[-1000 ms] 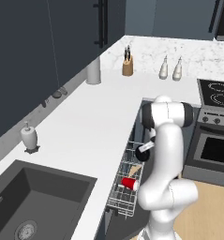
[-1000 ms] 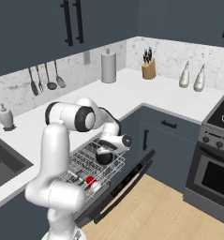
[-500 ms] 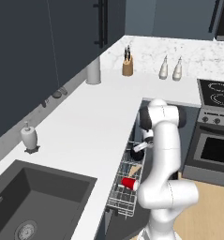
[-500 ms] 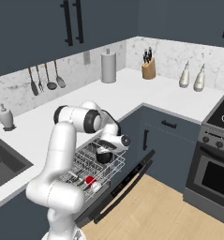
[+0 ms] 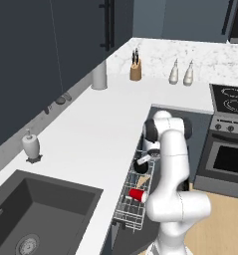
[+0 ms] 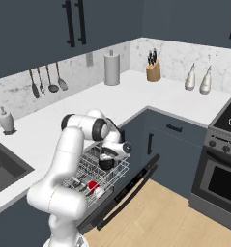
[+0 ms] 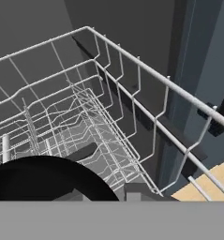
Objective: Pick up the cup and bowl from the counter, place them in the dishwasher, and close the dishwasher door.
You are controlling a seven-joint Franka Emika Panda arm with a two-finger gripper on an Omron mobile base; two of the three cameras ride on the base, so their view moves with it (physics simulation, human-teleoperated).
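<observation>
The tool (image 6: 108, 155) is clenched on the rim of the small shallow round black bowl (image 6: 107, 159), holding it just above the white wire pull-out rack (image 6: 100, 170) of the dishwasher. In the hand view the bowl (image 7: 43, 180) fills the lower left. The small red plastic cup (image 5: 137, 194) lies on its side in the rack, nearer the front. The dark blue-grey dishwasher door (image 6: 131, 185) hangs open below the white marble-like worktop (image 5: 100, 129).

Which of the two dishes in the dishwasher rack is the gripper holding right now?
The black bowl, at the rack's far end under the gripper. The red cup lies apart, nearer the robot's base, untouched.
</observation>
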